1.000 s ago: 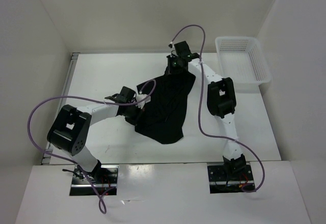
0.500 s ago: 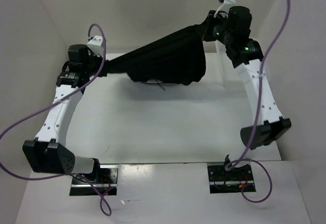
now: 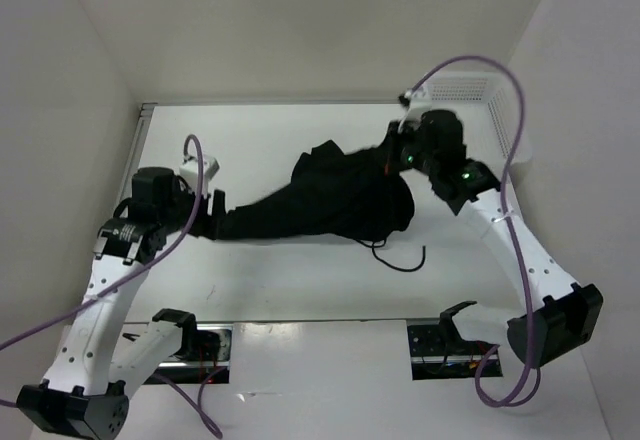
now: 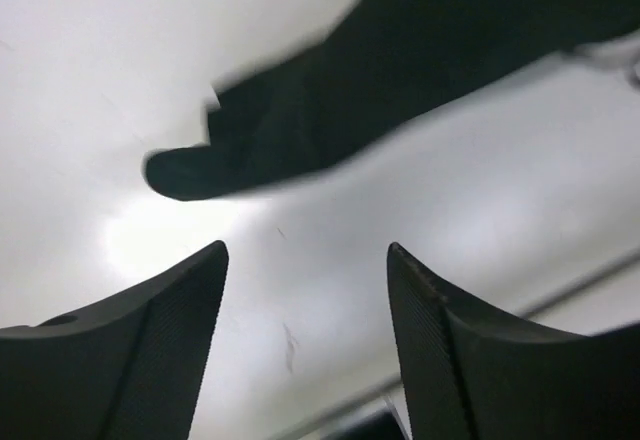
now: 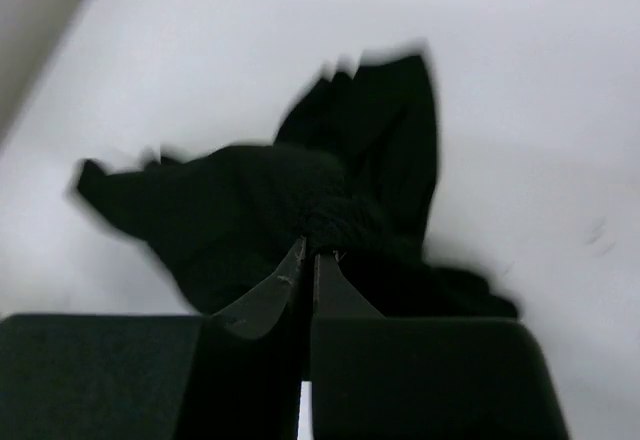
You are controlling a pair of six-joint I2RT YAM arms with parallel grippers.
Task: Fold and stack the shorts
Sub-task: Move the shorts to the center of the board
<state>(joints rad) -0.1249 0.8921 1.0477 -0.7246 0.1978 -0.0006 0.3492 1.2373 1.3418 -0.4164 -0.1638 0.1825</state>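
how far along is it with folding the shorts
Nothing looks folded yet: the shorts hang rumpled and bunched above the table, with the drawstring dangling. In hand: the right gripper is shut on one end of the fabric, while the left gripper is open just short of the other end, holding nothing. Left to do: spreading them flat, every fold, and stacking.

The shorts (image 3: pixel 330 200) are soft, matt black cloth; the counter (image 3: pixel 300 280) is smooth, faintly glossy white. The left claw (image 4: pixel 307 250) has matt black, finely ribbed fingers (image 4: pixel 160 345).
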